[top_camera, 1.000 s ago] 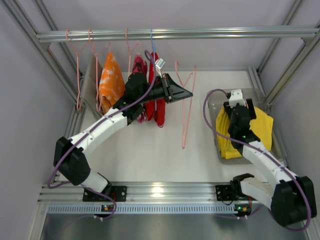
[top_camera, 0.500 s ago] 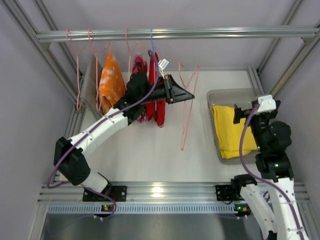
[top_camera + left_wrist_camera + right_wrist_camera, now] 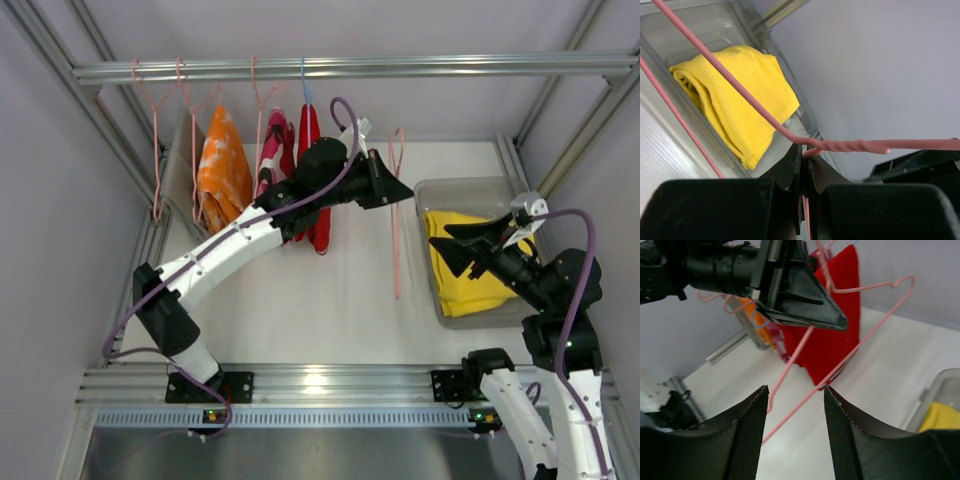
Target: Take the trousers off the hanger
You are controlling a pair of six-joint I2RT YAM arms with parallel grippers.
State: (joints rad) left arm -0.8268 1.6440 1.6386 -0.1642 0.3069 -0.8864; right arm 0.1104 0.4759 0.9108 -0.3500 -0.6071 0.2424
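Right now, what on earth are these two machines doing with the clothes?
The left arm's tool is clamped on a bare pink hanger, holding it out in front of the rail where other garments hang. The yellow trousers are already off it, lying folded in the clear bin on the right. The right arm's tool is open and empty, raised above that bin and facing the hanger.

left arm (image 3: 225,250): white shells and black joints on my feed, purple cable (image 3: 345,105) looped over it.
right arm (image 3: 572,285): same white and black, i see its own purple cable.
left tool (image 3: 405,193): black, wedge-shaped.
right tool (image 3: 795,390): black, ribbed finger pads (image 3: 747,440).
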